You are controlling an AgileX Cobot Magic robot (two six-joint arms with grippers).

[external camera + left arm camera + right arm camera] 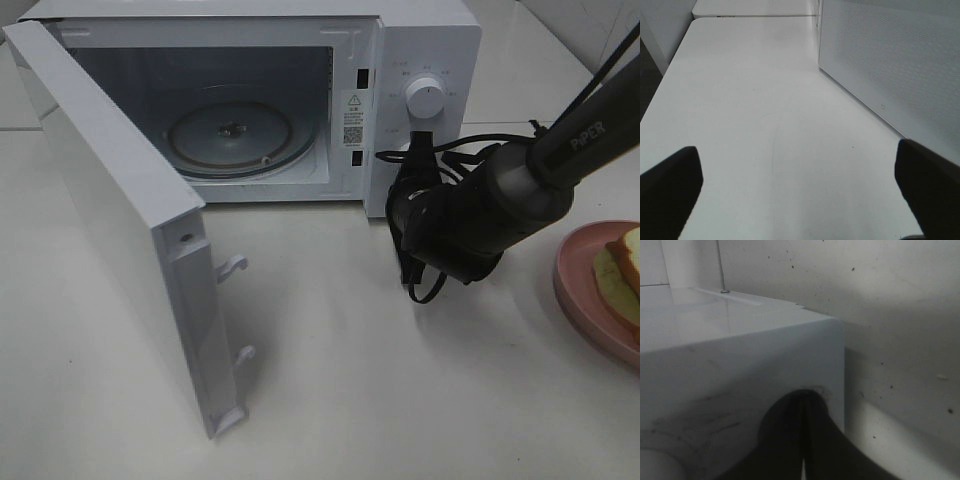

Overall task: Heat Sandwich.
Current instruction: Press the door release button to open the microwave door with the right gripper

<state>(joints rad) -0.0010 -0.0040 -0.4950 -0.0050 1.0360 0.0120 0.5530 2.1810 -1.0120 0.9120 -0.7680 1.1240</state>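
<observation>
The sandwich (622, 268), white bread with a tan crust and pale filling, lies on a round pink plate (580, 285) at the right edge of the table. My right gripper (420, 142) is shut and empty, its tips against the microwave's control panel just below the knob (425, 98). In the right wrist view the two dark fingers (785, 440) press together in front of the white microwave body (740, 370). My left gripper (797, 150) is open and empty above the bare table, beside the microwave door's perforated outer face (890, 60). It does not show in the exterior view.
The white microwave (420, 40) stands at the back with its door (110, 210) swung wide open to the left. The glass turntable (240, 135) inside is bare. The right arm and its cables (470, 210) hang over the table in front of the panel.
</observation>
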